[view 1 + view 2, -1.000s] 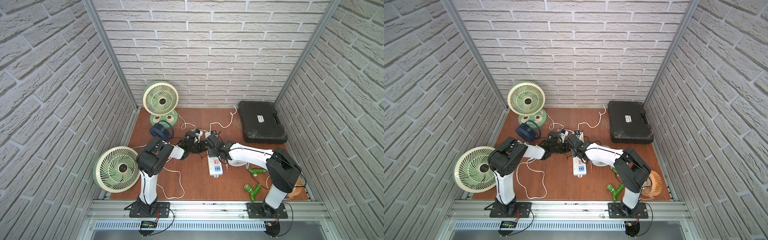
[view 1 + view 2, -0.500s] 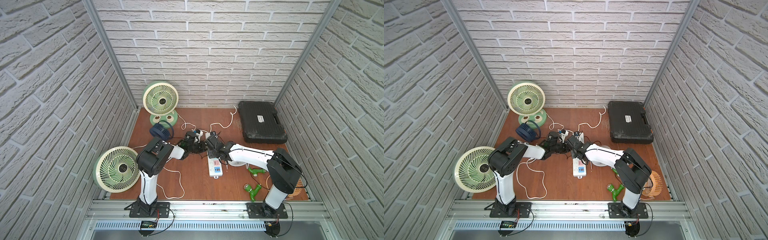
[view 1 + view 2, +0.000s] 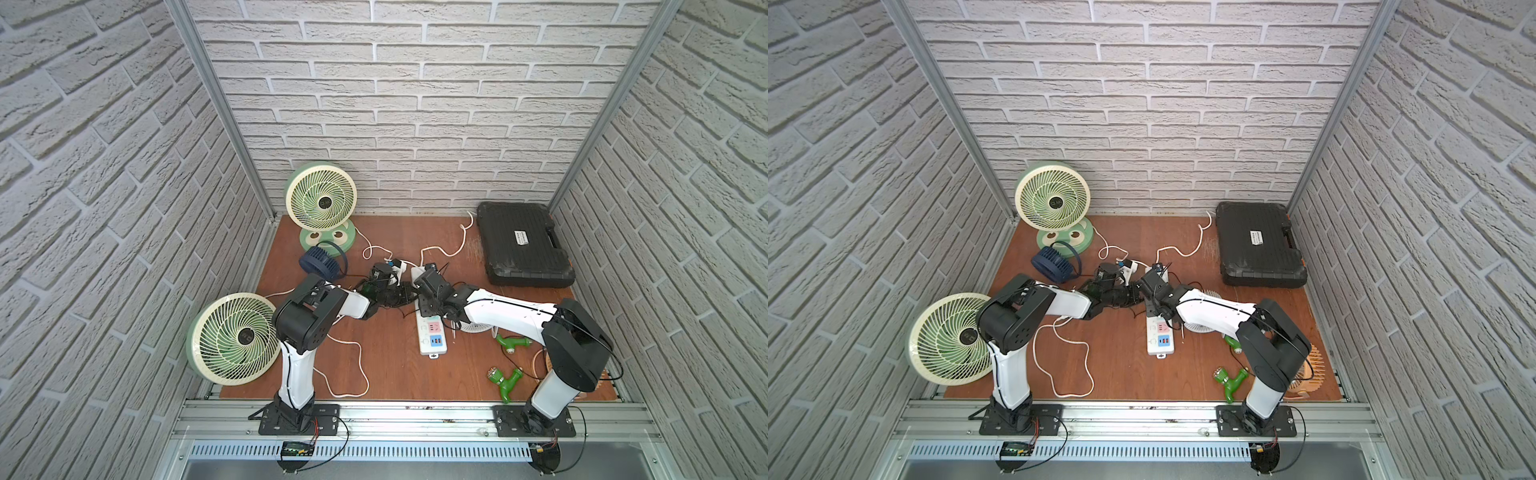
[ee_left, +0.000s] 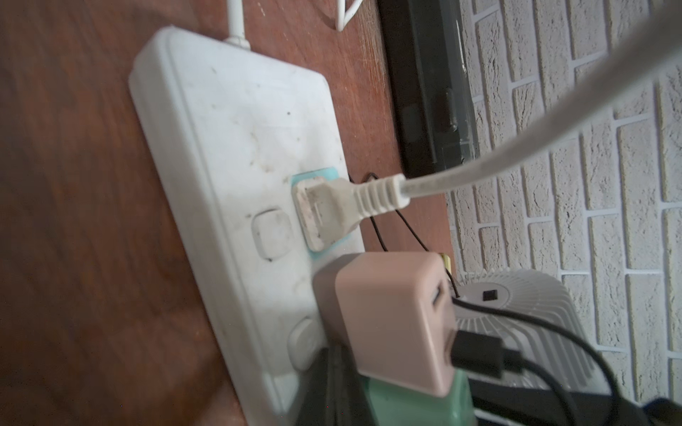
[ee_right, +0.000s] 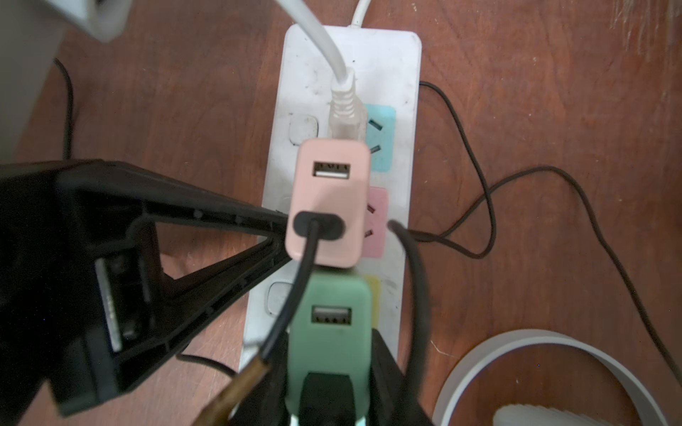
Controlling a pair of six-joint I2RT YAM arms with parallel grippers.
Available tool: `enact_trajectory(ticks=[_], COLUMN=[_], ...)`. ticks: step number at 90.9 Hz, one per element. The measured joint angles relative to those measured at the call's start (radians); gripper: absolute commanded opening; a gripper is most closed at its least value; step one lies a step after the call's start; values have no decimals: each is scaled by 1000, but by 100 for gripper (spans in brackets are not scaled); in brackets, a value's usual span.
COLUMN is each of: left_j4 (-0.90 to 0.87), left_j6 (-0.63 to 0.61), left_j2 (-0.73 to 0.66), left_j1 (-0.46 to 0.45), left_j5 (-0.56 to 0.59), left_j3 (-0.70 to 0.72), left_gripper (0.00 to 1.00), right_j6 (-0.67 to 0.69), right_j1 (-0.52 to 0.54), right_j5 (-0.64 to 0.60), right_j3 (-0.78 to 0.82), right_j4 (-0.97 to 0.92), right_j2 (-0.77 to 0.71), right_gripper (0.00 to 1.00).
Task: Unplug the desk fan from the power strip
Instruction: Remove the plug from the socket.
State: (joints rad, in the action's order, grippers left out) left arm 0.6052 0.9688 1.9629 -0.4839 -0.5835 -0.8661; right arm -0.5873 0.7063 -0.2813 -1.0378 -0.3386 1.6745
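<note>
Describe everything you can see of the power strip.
The power strip is a long white plastic bar, scuffed, lying flat on the brown wooden tabletop. Blue, pink and yellow sockets run along it, with square white buttons alongside and a blue USB panel near one end. Its white cord leaves the other end. A white plug, a pink adapter and a green adapter are plugged into it.

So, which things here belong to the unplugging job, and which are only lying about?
Job: power strip, green adapter held by right gripper, pink adapter, white plug.
Lying about: black case, green fittings.
</note>
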Motion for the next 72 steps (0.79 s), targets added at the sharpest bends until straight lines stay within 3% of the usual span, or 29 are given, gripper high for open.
enact_trajectory(ticks=[9,29,47,72], left_j4=[0,0,0,0], left_j6=[0,0,-2,-3], left_j2=[0,0,0,0], left_j1=[0,0,0,0], left_j5=[0,0,1,0], left_j3=[0,0,0,0], left_gripper=[0,0,0,0], right_j6=[-7,9,-4,22], right_j1=[-11,44,0,34], right_j5=[31,-69,18,-34], right_j3=[6,-42,-10,-18], right_j4=[5,-55,-20,-13], right_j2=[-8,8,-24,-40], right_gripper=[9,9,9,9])
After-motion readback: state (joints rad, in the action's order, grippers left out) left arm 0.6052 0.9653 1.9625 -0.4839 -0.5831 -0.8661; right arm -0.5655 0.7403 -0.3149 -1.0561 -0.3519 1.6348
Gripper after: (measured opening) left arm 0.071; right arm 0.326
